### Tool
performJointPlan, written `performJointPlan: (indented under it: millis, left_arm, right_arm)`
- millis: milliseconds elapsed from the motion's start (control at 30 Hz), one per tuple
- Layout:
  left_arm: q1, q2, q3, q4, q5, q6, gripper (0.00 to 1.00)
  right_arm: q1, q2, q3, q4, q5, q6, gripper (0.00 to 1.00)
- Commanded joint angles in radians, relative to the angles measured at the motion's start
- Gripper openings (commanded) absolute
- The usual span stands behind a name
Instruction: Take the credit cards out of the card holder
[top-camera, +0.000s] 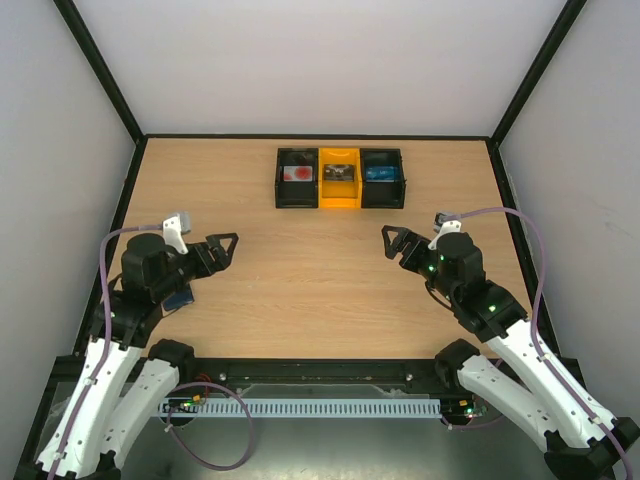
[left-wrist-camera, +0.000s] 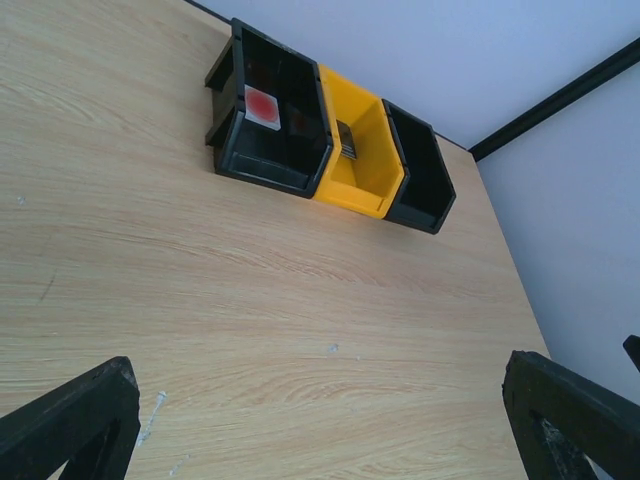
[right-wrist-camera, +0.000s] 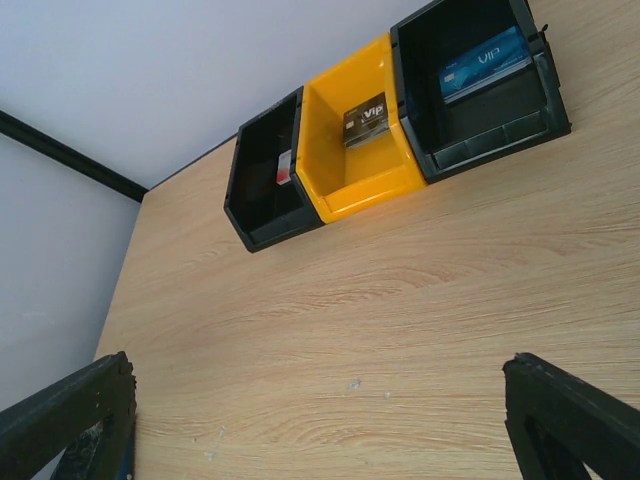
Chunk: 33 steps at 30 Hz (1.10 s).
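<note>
Both tools are released, with the jaws standing wide and nothing between them: the left tool (top-camera: 225, 247) and the right tool (top-camera: 392, 240) hang over the bare bench (top-camera: 300, 290) and face each other, well apart.

What I take to be the card holder (top-camera: 180, 297) is a dark blue flat shape behind the left tool, lying on the bench and mostly hidden under the left arm (top-camera: 150, 275). I cannot tell if any card is inside it.

The danger, I think, comes from this position. Neither wrist view clearly shows the holder, so the left arm may sweep it or push it toward the near edge when it moves. It also lies flat, so the fingers may slide over it instead of lifting it.

Three bins stand in a row, far ahead of both tools:
- The left black bin (top-camera: 280, 182) holds a red and white card (top-camera: 299, 173).
- The yellow bin (top-camera: 339, 201) holds a dark card (top-camera: 339, 173).
- The right black bin (top-camera: 383, 202) holds a blue card (top-camera: 381, 172).
</note>
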Motion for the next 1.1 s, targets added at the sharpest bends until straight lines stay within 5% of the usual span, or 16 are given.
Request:
performJointPlan:
  millis: [0, 367, 700, 967, 1067]
  left_arm:
    - [0.005, -0.018, 0.012, 0.003, -0.026, -0.024, 1.0]
    - [0.005, 0.053, 0.012, 0.011, -0.073, -0.068, 1.0]
    - [0.01, 0.231, 0.043, -0.014, -0.43, -0.339, 1.0]
    - [0.144, 0.332, 0.051, -0.066, -0.616, -0.518, 1.0]
    - [0.235, 0.342, 0.014, -0.058, -0.581, -0.554, 1.0]
  right_arm:
    - [-0.004, -0.003, -0.003, -0.004, -0.006, -0.011, 0.98]
    - [-0.004, -0.003, -0.004, 0.003, -0.021, -0.021, 0.98]
    - [-0.004, 0.001, -0.03, 0.043, -0.078, -0.009, 0.98]
    - [-0.004, 0.021, 0.012, 0.011, -0.102, -0.023, 0.98]
    - [-0.004, 0.016, 0.014, 0.007, -0.105, -0.02, 0.98]
